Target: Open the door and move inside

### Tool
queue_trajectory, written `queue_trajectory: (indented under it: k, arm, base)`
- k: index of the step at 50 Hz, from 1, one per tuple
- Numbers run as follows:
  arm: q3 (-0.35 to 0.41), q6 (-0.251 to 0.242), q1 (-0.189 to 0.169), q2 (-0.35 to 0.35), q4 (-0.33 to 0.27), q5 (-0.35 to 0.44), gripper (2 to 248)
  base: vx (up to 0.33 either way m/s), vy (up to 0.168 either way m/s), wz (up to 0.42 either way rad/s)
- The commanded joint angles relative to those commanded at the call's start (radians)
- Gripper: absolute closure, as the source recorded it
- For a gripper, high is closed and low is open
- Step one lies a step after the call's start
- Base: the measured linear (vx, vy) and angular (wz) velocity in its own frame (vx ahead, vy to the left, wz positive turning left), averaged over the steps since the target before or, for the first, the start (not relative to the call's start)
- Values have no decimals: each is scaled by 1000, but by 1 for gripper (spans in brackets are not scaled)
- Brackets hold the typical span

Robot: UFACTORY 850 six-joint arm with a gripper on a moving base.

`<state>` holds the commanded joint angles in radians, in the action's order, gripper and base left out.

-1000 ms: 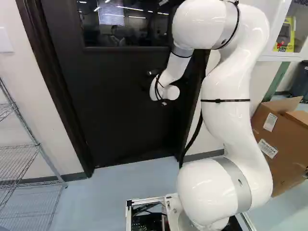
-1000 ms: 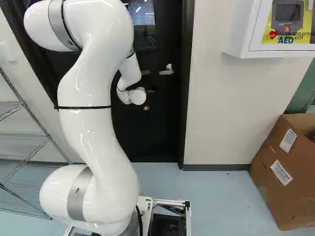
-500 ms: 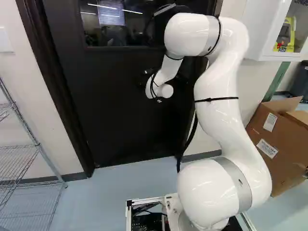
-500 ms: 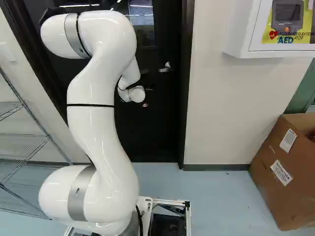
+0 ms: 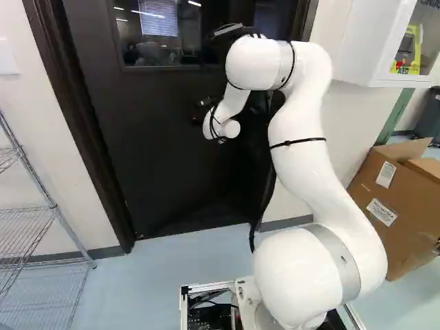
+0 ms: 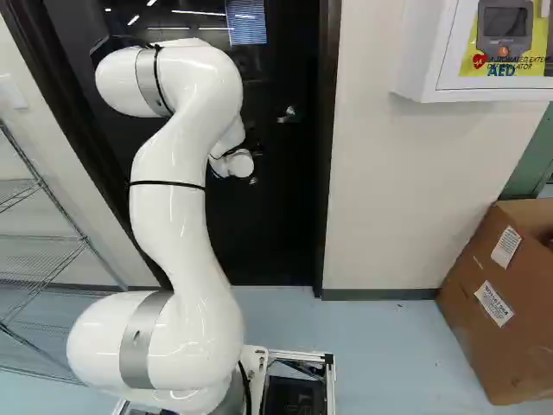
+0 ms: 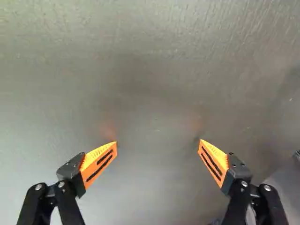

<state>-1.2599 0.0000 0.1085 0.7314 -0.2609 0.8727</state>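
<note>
door (image 5: 158, 151) partly open, printed labels (image 6: 495, 304) on cardboard box (image 6: 484, 354)

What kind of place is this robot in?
Probably a lab, workshop or office back room, though I can't tell which: there's a wall-mounted defibrillator cabinet, wire shelving, and a dark door with a window pane in it.

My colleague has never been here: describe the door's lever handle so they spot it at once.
Find the dark door with the window, ahead of the white arm. In the right base view, its silver lever handle sits near the frame, higher and larger than the shiny fitting by the arm's wrist.
</note>
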Motion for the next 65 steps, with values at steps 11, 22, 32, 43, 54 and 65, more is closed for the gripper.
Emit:
queue_trajectory:
  k: [11,22,32,43,54,65]
  arm:
    - [-77,0,13,55,-32,2,3]
    - [-159,0,25,112,-68,10,3]
    - [-219,0,33,154,-79,12,3]
    - [-230,0,35,161,-79,12,3]
    - [-231,0,35,161,-79,12,3]
    - [-215,0,26,151,-79,12,3]
  base:
    - [0,0,0]
    - [0,0,0]
    - [0,0,0]
    - [0,0,0]
    - [0,0,0]
    - [0,0,0]
